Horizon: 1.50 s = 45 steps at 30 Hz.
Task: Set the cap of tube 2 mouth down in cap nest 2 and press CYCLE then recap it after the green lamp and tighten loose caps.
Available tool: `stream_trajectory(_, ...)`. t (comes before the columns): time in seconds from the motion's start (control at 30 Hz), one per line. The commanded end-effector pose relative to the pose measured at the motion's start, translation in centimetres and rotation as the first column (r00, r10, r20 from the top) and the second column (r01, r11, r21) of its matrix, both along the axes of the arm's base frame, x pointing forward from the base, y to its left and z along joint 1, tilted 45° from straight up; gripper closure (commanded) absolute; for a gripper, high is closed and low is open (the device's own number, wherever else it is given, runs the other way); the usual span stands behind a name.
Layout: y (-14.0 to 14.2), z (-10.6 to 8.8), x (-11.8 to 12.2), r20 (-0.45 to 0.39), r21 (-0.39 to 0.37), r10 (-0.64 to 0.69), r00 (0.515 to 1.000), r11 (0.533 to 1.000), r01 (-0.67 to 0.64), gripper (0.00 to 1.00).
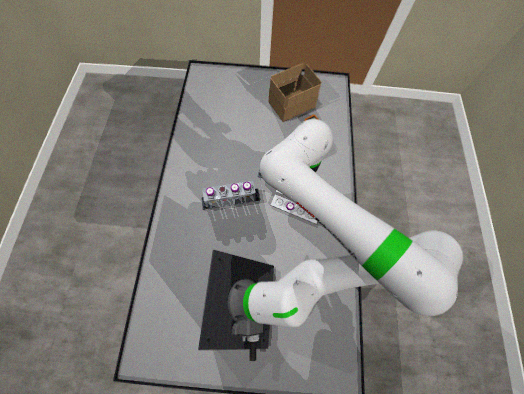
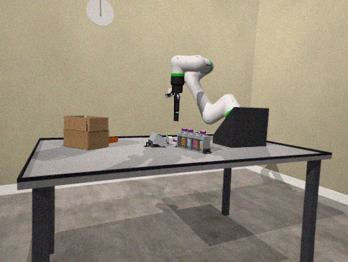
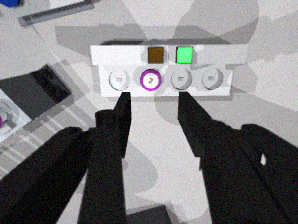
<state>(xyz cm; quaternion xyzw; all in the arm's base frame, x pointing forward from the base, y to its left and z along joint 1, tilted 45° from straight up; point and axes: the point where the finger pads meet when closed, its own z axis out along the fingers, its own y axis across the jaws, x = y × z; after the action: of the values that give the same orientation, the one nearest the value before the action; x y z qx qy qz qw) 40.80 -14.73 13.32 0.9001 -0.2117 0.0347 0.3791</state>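
cap 2 (image 3: pixel 150 79) sits in its nest on the cap tray (image 3: pixel 105 52); green lamp (image 3: pixel 185 55) lit. gripper (image 3: pixel 152 102) above it, narrowed, empty. recapping, checks, ready remain.

A white arm with green bands reaches from a dark wedge-shaped housing (image 2: pixel 246 126) at 3 o'clock, its black gripper (image 2: pixel 176 118) pointing straight down, well above the grey table (image 2: pixel 99 159). Below it, toward 5 o'clock, stands a rack of purple-capped tubes (image 2: pixel 194 141). A cardboard box (image 2: pixel 86 131) sits at 9 o'clock, a wall clock (image 2: pixel 99 12) at 11.
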Motion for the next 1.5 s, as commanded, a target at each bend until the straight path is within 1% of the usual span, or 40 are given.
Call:
stream_trajectory(0.0,0.1,0.0,0.0,0.001,0.000,0.001,1.000,1.000,-0.001,0.64)
stream_trajectory(0.07,-0.6,-0.7,0.0,0.001,0.000,0.001,1.000,1.000,-0.001,0.64)
stream_trajectory(0.13,-0.6,-0.7,0.0,0.001,0.000,0.001,1.000,1.000,-0.001,0.64)
stream_trajectory(0.63,-5.9,-6.0,-0.8,0.001,0.000,0.001,1.000,1.000,-0.001,0.64)
stream_trajectory(0.7,-5.9,-6.0,-0.8,0.001,0.000,0.001,1.000,1.000,-0.001,0.64)
stream_trajectory(1.0,-9.0,-9.1,-1.2,0.001,0.000,0.001,1.000,1.000,-0.001,0.64)
stream_trajectory(1.47,-9.2,-9.3,-1.2,0.001,0.000,0.001,1.000,1.000,-0.001,0.64)
